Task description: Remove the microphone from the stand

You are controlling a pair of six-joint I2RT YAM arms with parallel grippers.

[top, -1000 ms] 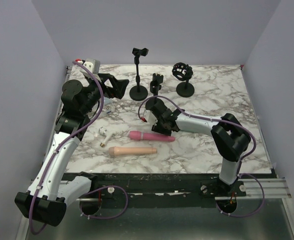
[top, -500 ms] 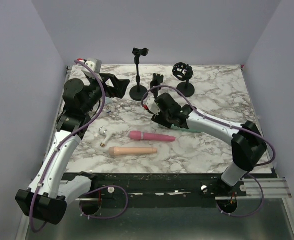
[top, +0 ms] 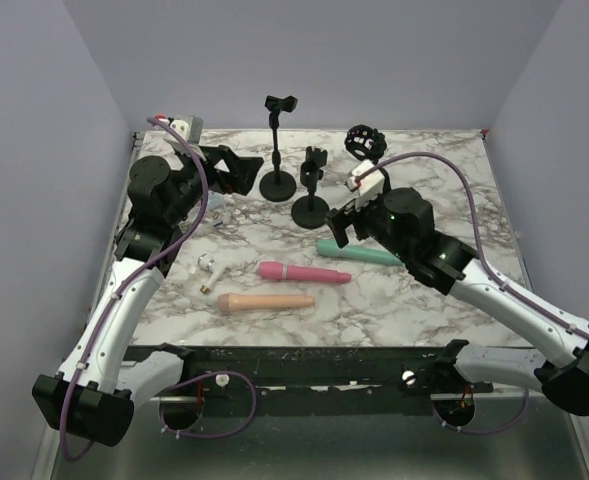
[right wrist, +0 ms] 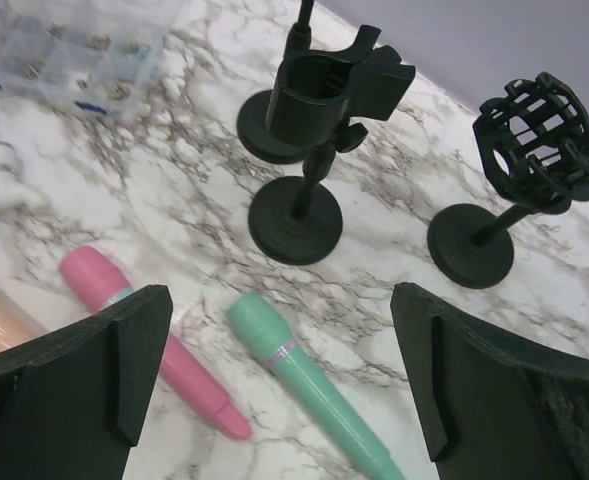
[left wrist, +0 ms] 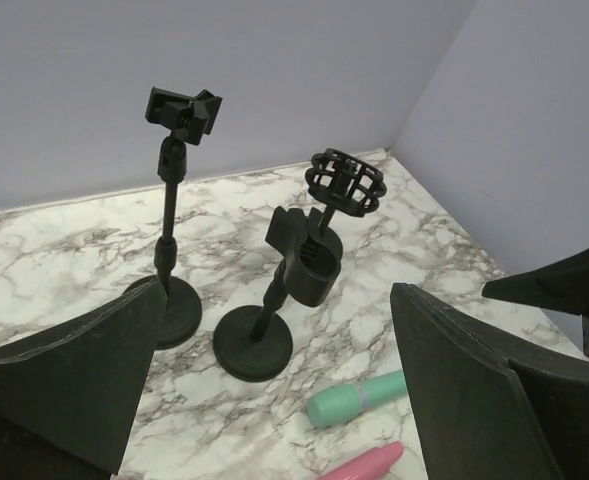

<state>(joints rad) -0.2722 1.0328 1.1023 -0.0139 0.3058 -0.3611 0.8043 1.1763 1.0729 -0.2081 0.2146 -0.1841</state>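
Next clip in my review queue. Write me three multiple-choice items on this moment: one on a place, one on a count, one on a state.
1. Where is the teal microphone?
A. clamped in a holder
B. flat on the table, next to the pink microphone
C. propped upright against the wall

2. How many microphones lie on the table?
A. two
B. three
C. five

3. How is the right end effector?
A. open, holding nothing
B. shut on the teal microphone
C. shut on a cable

Key: 1 B, it lies on the marble top; 2 B, the teal one, the pink one and a beige microphone; 3 A, its fingers stand wide apart above the table, gripping nothing.
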